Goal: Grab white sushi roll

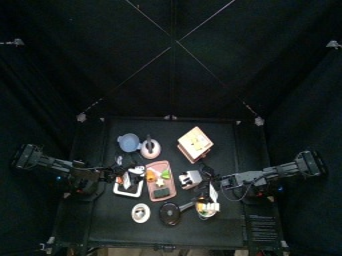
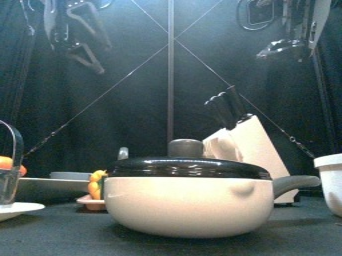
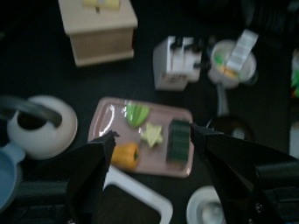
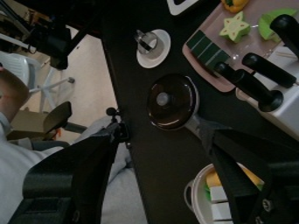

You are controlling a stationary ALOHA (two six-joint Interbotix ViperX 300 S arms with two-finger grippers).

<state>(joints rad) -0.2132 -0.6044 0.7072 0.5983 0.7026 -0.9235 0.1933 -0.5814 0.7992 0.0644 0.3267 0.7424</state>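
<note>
White sushi roll is seen as a small white block with a dark band. It is set in a small bowl of food, near the flat pink tray, on the side where the white knife block stands.

Green pieces, an orange piece and a dark roll are laid on the pink tray. A round white pot with a dark lid is placed near the tray's other side. The small bowl filled with green and yellow food holds the white roll.

The left gripper is held above the pink tray. Its fingers are spread wide apart, and nothing is held between them.

The right gripper is held over the bench, near the small bowl and a round black lid. Its fingers are spread wide apart too, and nothing is held there.

From the front, a big white pan with a black lid is seen close up, and the knife block is partly hidden behind it.
</note>
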